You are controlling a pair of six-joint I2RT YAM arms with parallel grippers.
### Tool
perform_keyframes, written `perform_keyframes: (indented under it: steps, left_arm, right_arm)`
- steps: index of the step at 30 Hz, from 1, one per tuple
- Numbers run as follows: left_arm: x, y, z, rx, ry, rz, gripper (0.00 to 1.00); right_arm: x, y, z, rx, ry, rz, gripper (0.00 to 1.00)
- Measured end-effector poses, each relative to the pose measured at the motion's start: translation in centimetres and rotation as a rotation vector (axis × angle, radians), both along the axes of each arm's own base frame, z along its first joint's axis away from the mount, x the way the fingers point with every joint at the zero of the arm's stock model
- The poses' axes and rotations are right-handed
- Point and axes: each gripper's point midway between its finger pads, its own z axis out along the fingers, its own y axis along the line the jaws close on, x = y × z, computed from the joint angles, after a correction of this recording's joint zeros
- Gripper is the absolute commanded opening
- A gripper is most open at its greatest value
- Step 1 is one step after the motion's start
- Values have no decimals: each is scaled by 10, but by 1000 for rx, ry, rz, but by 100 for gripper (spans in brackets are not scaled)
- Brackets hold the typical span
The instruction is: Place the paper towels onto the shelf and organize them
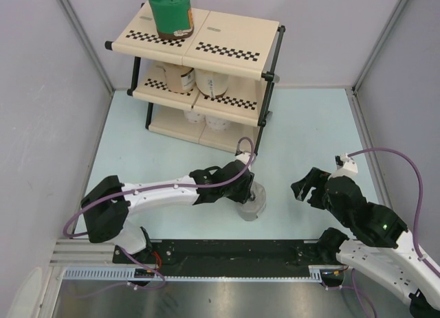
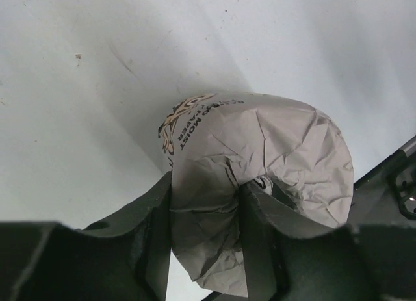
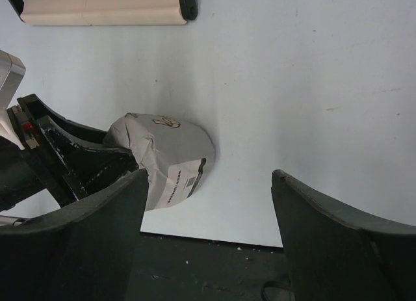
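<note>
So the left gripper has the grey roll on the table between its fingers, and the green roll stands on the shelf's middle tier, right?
Not the middle tier: the top external view shows the green roll standing on the top tier of the shelf. Otherwise yes: the left gripper has the grey roll on the table between its fingers.

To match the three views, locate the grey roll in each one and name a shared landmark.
Top external: grey roll low centre, at the tip of the left tool.
Left wrist: roll in the centre, pinched between the fingers.
Right wrist: roll left of centre.
Shared landmark: the left tool, at the roll in all three.
</note>
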Motion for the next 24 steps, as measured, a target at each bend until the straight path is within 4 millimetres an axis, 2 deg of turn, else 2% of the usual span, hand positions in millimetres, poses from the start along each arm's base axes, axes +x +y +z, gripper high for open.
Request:
perform_keyframes:
  steps: [2, 3, 10, 12, 14, 16, 18, 20, 21, 24]
  left_arm:
    - [0, 0, -1, 5, -2, -3, 29]
    - [0, 0, -1, 9, -4, -7, 28]
    - [-2, 2, 2, 15, -7, -13, 30]
    - [-4, 5, 7, 13, -10, -17, 30]
    - [-6, 10, 21, 6, -21, -20, 30]
    - [-5, 11, 47, -19, -53, -24, 30]
    - [3, 9, 92, -70, -122, -16, 30]
    - [16, 3, 160, -172, -230, 7, 30]
    - [20, 3, 188, -216, -274, 18, 30]
    - [30, 16, 285, -368, -440, 66, 30]
  right_arm:
    - [0, 0, 0, 0, 0, 0, 81]
    - [0, 0, 0, 0, 0, 0, 81]
    - [0, 0, 0, 2, -1, 0, 81]
    - [0, 0, 0, 2, -1, 0, 81]
    - [0, 0, 0, 2, -1, 0, 81]
    - [0, 0, 0, 2, -1, 0, 81]
    - [0, 0, 0, 2, -1, 0, 81]
    - [0, 0, 0, 2, -1, 0, 81]
    - [0, 0, 0, 2, -1, 0, 81]
    - [0, 0, 0, 2, -1, -1, 81]
